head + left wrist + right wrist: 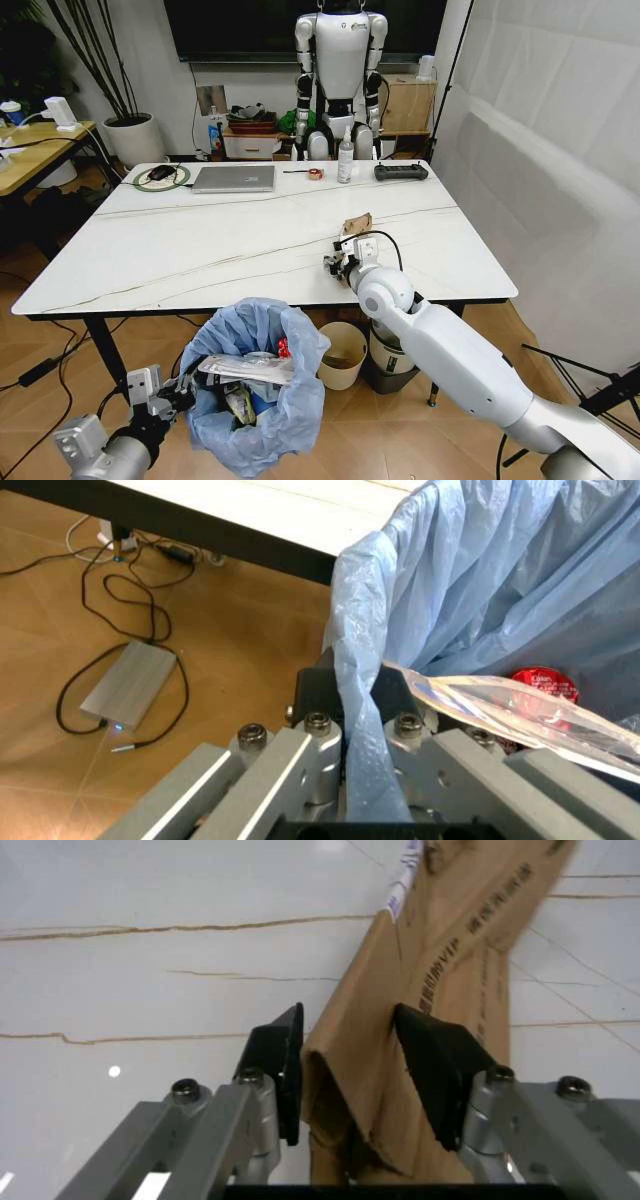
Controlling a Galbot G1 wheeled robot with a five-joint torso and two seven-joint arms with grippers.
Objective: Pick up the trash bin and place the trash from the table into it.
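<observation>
A: Starting at the left, what is the left gripper doing?

B: Its jaws are clamped on the rim of the trash bin, pinching a fold of the light-blue bag between the pads. The bin hangs below the near edge of the tabletop, above the wooden floor.

A: Anything in the bin?

B: Yes: a crushed red can and a clear crinkled wrapper lying across the top.

A: And toward the right?

B: The right gripper is out over the tabletop, near its right front part. Its jaws sit on either side of a torn piece of brown cardboard, both pads against it; the cardboard stands up between them and reaches away across the marble surface.
</observation>
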